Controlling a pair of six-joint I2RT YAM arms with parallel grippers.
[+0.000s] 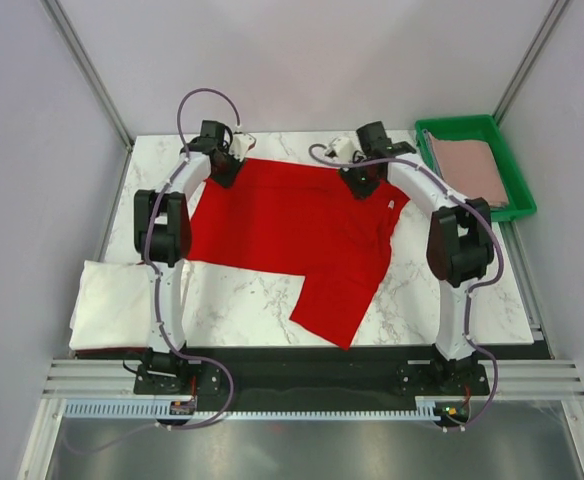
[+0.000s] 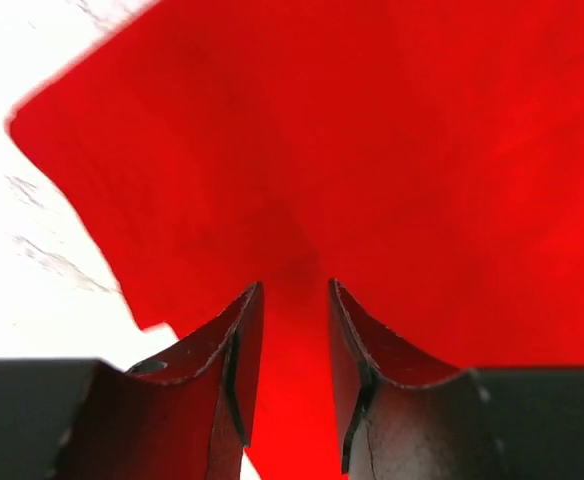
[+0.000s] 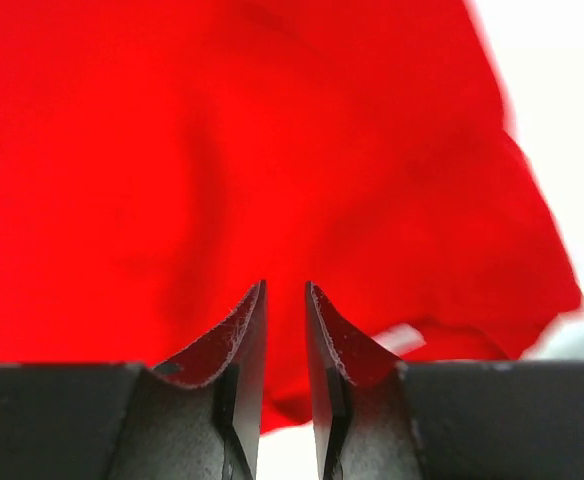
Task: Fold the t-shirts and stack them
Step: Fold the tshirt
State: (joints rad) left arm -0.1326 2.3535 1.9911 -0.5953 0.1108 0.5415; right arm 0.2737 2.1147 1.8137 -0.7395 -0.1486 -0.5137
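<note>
Top view, cloth: the red shirt (image 1: pixel 292 225) lies spread on the table (image 1: pixel 242 300), one part trailing toward the near edge. It looks soft, light and limp, so edges and corners are the best places to hold it.
Top view, arms: both stretch to the shirt's far edge, with the left gripper (image 1: pixel 224 165) at the far-left corner and the right gripper (image 1: pixel 360 180) near the collar.
Left wrist, tool: jaws part open, red cloth beyond them.
Right wrist, tool: jaws nearly closed above the red cloth, with the white label (image 3: pixel 402 338) just beside.

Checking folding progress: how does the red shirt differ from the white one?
The red shirt lies spread in the middle; the white shirt sits folded on the left. The left hand and right hand are over the red shirt; no hand holds the white shirt. Both are plain.
</note>
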